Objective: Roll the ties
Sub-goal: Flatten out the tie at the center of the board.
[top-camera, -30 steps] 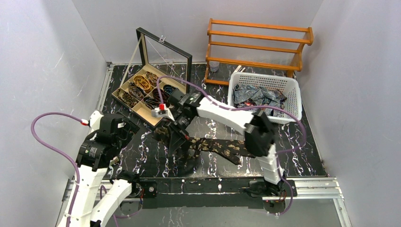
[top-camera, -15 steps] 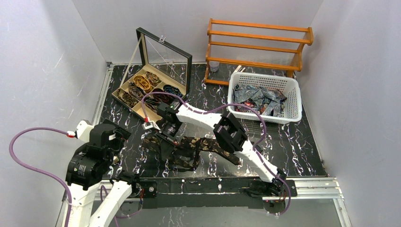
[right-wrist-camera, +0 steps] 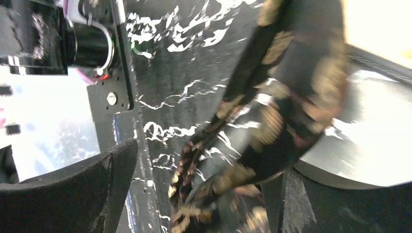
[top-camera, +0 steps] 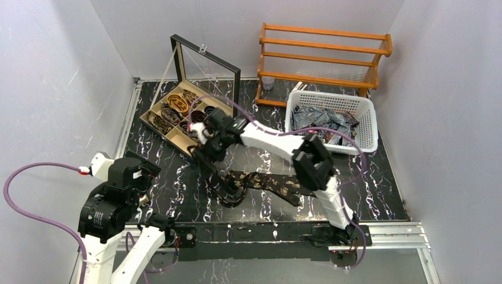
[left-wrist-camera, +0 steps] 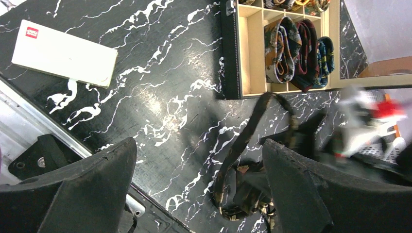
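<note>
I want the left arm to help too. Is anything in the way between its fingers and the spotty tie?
Nothing visible is. Only bare table lies between the left fingers and the tie; the white card sits off to one side.

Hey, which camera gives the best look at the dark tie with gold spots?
Top external: the dark tie shows most of its length, lying on the table with one end lifted. Left wrist catches only a raised strand and bunched pile; right wrist gives a blurred close-up.
</note>
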